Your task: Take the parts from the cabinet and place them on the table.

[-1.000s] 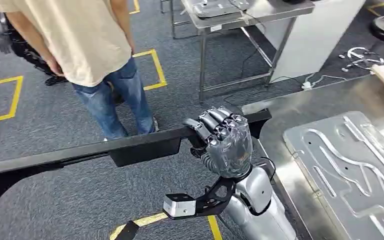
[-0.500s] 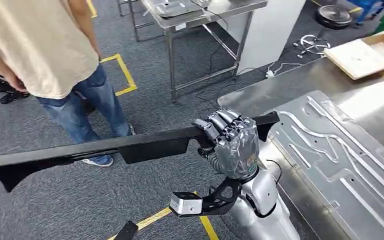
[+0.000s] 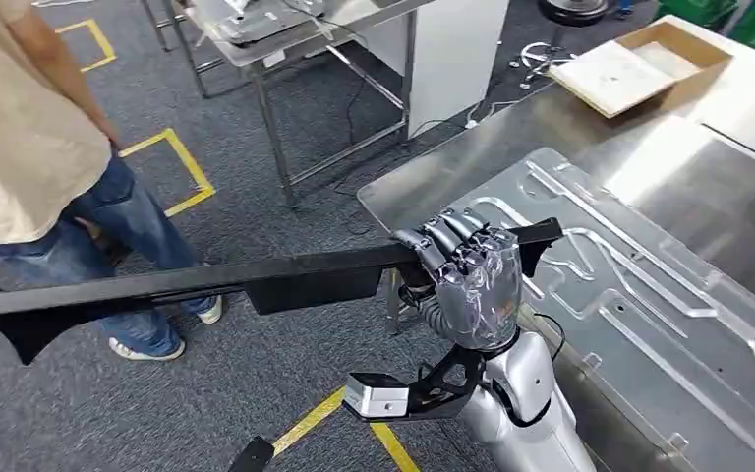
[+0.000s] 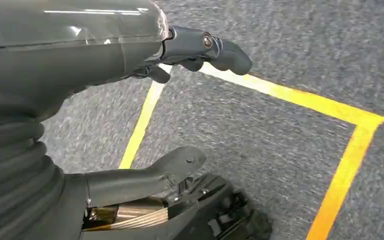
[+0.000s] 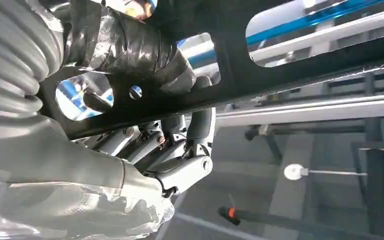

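Observation:
A long black part (image 3: 206, 285), flat and narrow with a flared end on the left, is held level in the head view. My right hand (image 3: 467, 280) grips it near its right end, fingers wrapped over the top. That end reaches over the corner of the steel table (image 3: 649, 167), above a large embossed metal panel (image 3: 639, 295) lying there. The right wrist view shows the black part (image 5: 280, 65) with cut-out holes and my right hand (image 5: 130, 60) clasped around it. My left hand (image 4: 80, 55) hangs over the carpet with its fingers apart, holding nothing.
A person (image 3: 29, 147) in a beige shirt and jeans stands at the left, close to the part's far end. A steel-framed bench (image 3: 285, 39) stands behind. An open cardboard box (image 3: 639, 64) sits on the table's far side. Yellow tape (image 3: 172, 167) marks the carpet.
The whole view has swung right: the table and panel now take up more of the picture and the person sits further left. My right hand still grips the black part.

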